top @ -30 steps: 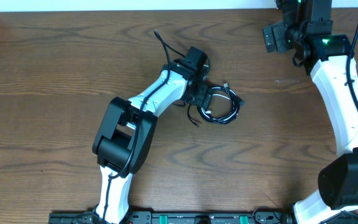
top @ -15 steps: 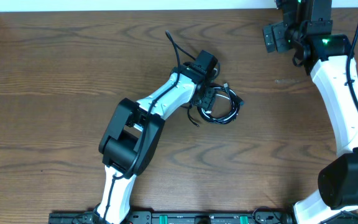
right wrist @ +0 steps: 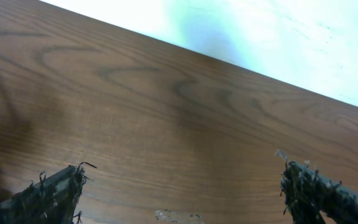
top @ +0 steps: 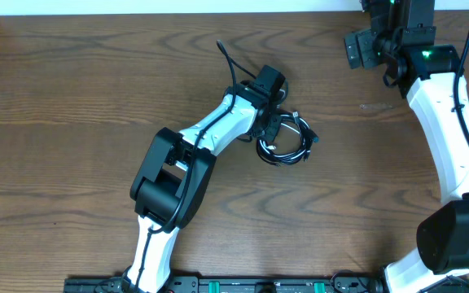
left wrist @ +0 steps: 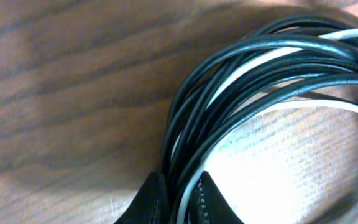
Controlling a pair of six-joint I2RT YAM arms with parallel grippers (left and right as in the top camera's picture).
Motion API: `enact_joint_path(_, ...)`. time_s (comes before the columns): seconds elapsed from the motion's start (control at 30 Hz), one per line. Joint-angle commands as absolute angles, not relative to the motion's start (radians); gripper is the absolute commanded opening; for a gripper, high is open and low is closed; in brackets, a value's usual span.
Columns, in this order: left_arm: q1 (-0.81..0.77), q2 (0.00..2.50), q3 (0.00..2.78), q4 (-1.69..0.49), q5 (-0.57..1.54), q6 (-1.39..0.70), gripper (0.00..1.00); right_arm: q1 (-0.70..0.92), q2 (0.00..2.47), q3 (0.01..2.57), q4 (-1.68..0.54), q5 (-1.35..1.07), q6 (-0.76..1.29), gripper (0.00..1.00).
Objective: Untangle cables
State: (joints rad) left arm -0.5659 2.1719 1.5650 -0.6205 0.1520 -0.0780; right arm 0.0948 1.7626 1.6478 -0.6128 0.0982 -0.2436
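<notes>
The cables (top: 288,140), a thin black cord and a white one, lie coiled together in a small loop on the wooden table, right of centre. My left gripper (top: 269,130) sits at the loop's left edge, shut on the bundle. In the left wrist view its two dark fingertips (left wrist: 156,198) pinch several black strands (left wrist: 241,55) and one white strand (left wrist: 316,104) between them, the gripper (left wrist: 180,194) low in that view. My right gripper (top: 358,47) hovers far off at the table's back right, open (right wrist: 182,180) over bare wood, nothing between its fingers.
The table's far edge (right wrist: 241,68) runs close behind the right gripper, with a pale surface beyond it. The left arm (top: 210,130) stretches diagonally from the front across the middle. A small pale smudge (right wrist: 178,216) marks the wood under the right gripper.
The left arm shifted slightly right onto the coil, and its jaws went from open to shut on the strands. The coil nudged a little. The right arm has not moved.
</notes>
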Motion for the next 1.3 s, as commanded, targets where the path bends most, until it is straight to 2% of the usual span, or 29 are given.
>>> enact_joint_path(0.0, -0.564, 2.197, 1.586, -0.664, 0.162, -0.058, 0.08, 0.093, 1.737, 1.645, -0.615, 0.099, -0.252, 0.99)
enact_joint_path(0.37, -0.496, 1.990, 1.639, -0.696, 0.163, -0.042, 0.07, 0.092, 1.737, 1.645, -0.616, 0.096, -0.239, 0.99)
enact_joint_path(0.73, -0.396, 1.795, 1.639, -0.699, 0.168, -0.042, 0.08, 0.093, 1.737, 1.645, -0.605, 0.090, -0.134, 0.99)
enact_joint_path(0.93, -0.396, 1.758, 1.639, -0.699, 0.239, -0.038, 0.08, 0.093, 1.737, 1.645, -0.621, -0.179, -0.219, 0.99)
enact_joint_path(1.27, -0.397, 1.700, 1.674, -0.704, 0.280, -0.038, 0.07, 0.093, 1.737, 1.644, -0.619, -0.289, -0.194, 0.99)
